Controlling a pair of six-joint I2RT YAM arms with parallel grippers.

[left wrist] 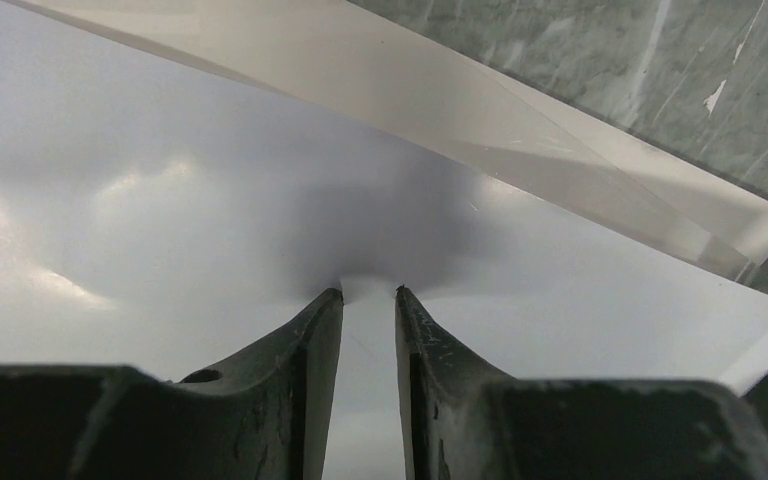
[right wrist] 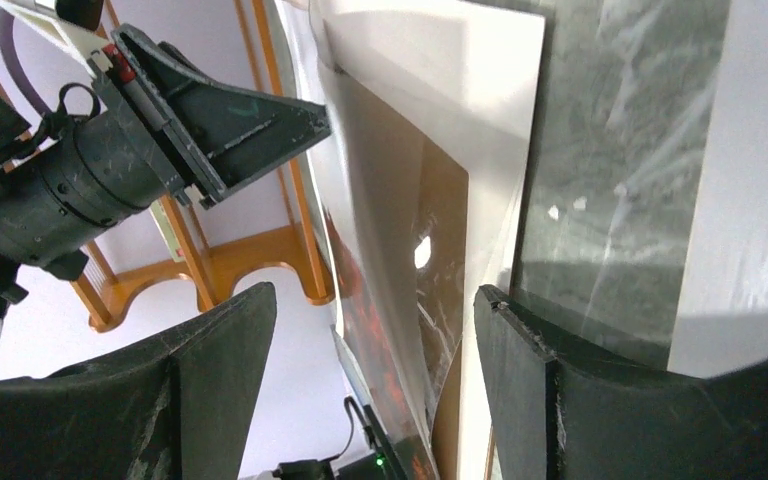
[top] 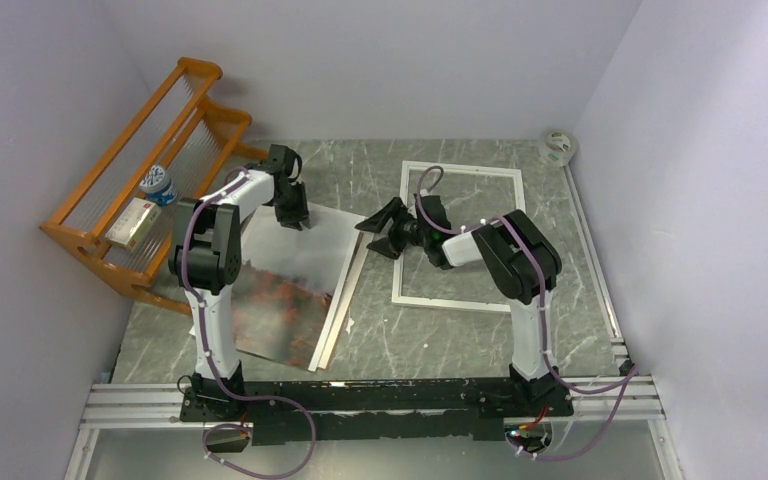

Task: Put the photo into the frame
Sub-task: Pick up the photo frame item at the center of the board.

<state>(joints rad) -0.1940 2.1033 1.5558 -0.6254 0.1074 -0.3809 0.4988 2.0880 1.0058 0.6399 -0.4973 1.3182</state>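
**Mia:** What is way over on the left?

**Ben:** An orange rack [top: 130,170] by the wall. Next to it the left arm [top: 210,250] stands up from its base, then bends and reaches away toward the far side of the table [top: 430,340].

**Mia:** What is its claw doing?

**Ben:** The left gripper [top: 293,212] points down at the far edge of the photo [top: 280,290]. Its fingers [left wrist: 315,340] are close together and rest on the photo near that edge.

**Mia:** Which way does the photo lie?

**Ben:** Its long side runs from near to far, leaning a bit to the right. The grey sky end is far away, up at the claw. The red trees end is near the arm's base. It sits left of the middle of the table. A pale strip [top: 340,295] shows along its right side.

**Mia:** And the other claw?

**Ben:** The right gripper [top: 370,240] points left, just by the photo's far right corner. Its jaws are spread wide and hold nothing. The right arm [top: 520,260] is folded like an elbow.

**Mia:** Where is the frame?

**Ben:** The frame [top: 455,302] lies flat under that arm, its long side going near to far. It is apart from the photo.
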